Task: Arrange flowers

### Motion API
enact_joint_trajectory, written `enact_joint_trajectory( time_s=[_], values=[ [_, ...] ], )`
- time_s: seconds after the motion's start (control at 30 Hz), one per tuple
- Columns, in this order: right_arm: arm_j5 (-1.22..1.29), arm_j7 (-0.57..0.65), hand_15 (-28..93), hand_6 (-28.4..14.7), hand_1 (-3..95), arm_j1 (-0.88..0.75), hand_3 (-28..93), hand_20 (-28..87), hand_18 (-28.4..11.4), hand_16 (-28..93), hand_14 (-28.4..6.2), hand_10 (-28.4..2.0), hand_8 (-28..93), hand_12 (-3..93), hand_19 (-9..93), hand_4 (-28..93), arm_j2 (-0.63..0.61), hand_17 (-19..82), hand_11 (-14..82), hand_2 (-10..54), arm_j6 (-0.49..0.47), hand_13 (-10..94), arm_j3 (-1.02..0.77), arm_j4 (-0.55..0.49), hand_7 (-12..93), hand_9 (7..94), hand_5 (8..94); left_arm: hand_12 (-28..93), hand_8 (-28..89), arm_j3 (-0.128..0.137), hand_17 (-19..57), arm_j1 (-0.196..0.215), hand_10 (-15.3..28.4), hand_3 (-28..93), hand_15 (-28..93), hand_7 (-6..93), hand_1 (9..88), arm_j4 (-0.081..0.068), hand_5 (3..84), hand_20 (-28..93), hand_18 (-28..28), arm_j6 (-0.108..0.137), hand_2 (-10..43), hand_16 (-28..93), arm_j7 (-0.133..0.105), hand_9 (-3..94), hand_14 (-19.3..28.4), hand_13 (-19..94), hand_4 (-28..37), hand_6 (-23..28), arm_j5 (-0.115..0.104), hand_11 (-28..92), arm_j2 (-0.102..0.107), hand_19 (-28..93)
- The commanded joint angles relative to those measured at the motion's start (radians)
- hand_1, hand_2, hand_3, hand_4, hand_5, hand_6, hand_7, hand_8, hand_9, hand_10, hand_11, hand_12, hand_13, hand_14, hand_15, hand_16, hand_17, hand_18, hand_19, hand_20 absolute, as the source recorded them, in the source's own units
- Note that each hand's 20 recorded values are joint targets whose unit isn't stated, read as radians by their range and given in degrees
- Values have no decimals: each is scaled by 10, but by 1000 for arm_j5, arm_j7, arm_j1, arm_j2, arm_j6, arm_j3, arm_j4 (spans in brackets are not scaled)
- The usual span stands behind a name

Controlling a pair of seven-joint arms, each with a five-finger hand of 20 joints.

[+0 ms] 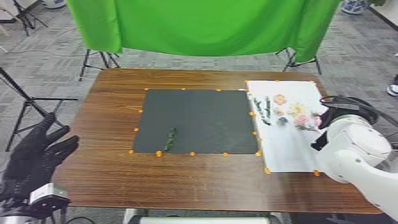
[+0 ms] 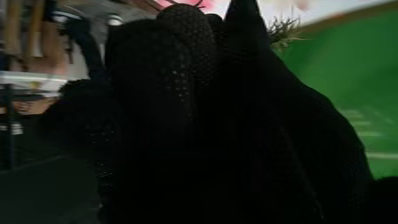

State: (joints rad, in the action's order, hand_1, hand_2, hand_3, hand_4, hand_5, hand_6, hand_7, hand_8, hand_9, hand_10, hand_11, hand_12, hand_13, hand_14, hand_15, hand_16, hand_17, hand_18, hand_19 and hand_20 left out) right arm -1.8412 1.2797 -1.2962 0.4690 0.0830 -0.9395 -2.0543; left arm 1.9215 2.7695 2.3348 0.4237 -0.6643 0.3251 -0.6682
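Observation:
In the head view a green stem [image 1: 171, 139] lies on the dark mat [image 1: 200, 117], near its front edge. On the white sheet [image 1: 289, 160] are dark green sprigs [image 1: 266, 111], an orange flower [image 1: 280, 99], a yellow flower [image 1: 297, 109] and pink flowers [image 1: 303, 121]. My right hand [image 1: 319, 142] is mostly hidden by its arm, at the sheet's right edge beside the pink flowers. My left hand [image 1: 37, 157] is open off the table's left edge. In the right wrist view a pink flower [image 2: 202, 4] and a spiky green sprig [image 2: 283, 31] appear beyond my right hand [image 2: 222, 115].
Orange markers [image 1: 193, 154] line the mat and the sheet on the brown table [image 1: 178, 185]. Behind the table hangs a green cloth [image 1: 204, 30] on black stands. The right forearm [image 1: 360, 155] crosses the table's right side.

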Motion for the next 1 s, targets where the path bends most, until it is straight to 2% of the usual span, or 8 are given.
enact_joint_trajectory(
  time_s=[0.03, 0.07, 0.13, 0.43, 0.77, 0.83, 0.97, 1.0],
  values=[
    [-20, -61, 517, -87, 659, 145, 688, -143, -55, 113, -51, -123, 179, 172, 932, -283, 53, 767, 298, -72, 6, 937, 58, -76, 123, 937, 860, 114, -72, 34, -57, 46, 184, 627, 556, 74, 302, 14, 297, -83, 284, 14, 66, -119, -19, 261, 279, 202, -198, 62, -16, 221, 3, 579],
    [-12, -69, 517, -87, 658, 189, 689, -143, -54, 115, -48, -122, 179, 172, 932, -283, 70, 768, 299, -72, 6, 937, 93, -78, 123, 937, 860, 115, -72, 39, -57, 56, 184, 627, 556, 74, 303, 17, 297, -83, 284, 20, 66, -119, -31, 261, 279, 202, -198, 62, -28, 221, 10, 579],
    [-2, -84, 516, -86, 657, 260, 692, -142, -53, 117, -47, -122, 180, 172, 932, -283, 112, 768, 300, -74, -4, 937, 149, -78, 122, 937, 861, 115, -72, 39, -57, 38, 183, 628, 556, 74, 302, 19, 296, -83, 284, 11, 65, -120, 7, 261, 279, 202, -198, 62, 3, 222, -23, 580],
    [51, -126, 517, -85, 653, 489, 698, -136, -52, 122, -44, -118, 185, 172, 932, -283, 371, 770, 302, -76, -60, 937, 370, 26, 120, 937, 862, 114, -72, 49, -57, 14, 184, 626, 555, 74, 303, 26, 296, -84, 284, 9, 66, -119, 58, 261, 279, 201, -197, 62, 30, 222, -38, 580],
    [70, -117, 519, -85, 649, 510, 702, -130, -52, 122, -44, -118, 187, 170, 932, -283, 595, 770, 305, -78, -117, 937, 486, 172, 120, 937, 864, 114, -72, 39, -57, -97, 183, 627, 555, 73, 303, 23, 296, -84, 284, -41, 67, -119, 231, 260, 280, 201, -196, 62, 142, 221, -131, 579],
    [71, -111, 519, -84, 648, 499, 704, -129, -52, 122, -43, -117, 185, 170, 932, -283, 631, 771, 305, -78, -121, 937, 500, 199, 119, 937, 865, 114, -72, 37, -57, -138, 183, 626, 555, 73, 303, 19, 295, -84, 284, -59, 66, -119, 289, 260, 280, 201, -196, 62, 174, 221, -162, 579],
    [92, -95, 518, -84, 647, 492, 704, -129, -52, 122, -43, -118, 185, 169, 932, -283, 683, 771, 304, -78, -120, 937, 530, 247, 119, 937, 864, 114, -72, 21, -57, -215, 183, 628, 555, 73, 304, 3, 296, -84, 284, -97, 66, -119, 362, 259, 280, 202, -196, 62, 214, 221, -188, 579],
    [96, -93, 518, -84, 646, 504, 705, -129, -52, 122, -43, -118, 185, 169, 932, -283, 689, 770, 304, -77, -111, 937, 550, 257, 120, 937, 864, 114, -72, 15, -57, -225, 183, 627, 555, 73, 304, 1, 296, -84, 284, -101, 66, -119, 360, 259, 280, 201, -196, 62, 214, 221, -184, 580]
  ],
)
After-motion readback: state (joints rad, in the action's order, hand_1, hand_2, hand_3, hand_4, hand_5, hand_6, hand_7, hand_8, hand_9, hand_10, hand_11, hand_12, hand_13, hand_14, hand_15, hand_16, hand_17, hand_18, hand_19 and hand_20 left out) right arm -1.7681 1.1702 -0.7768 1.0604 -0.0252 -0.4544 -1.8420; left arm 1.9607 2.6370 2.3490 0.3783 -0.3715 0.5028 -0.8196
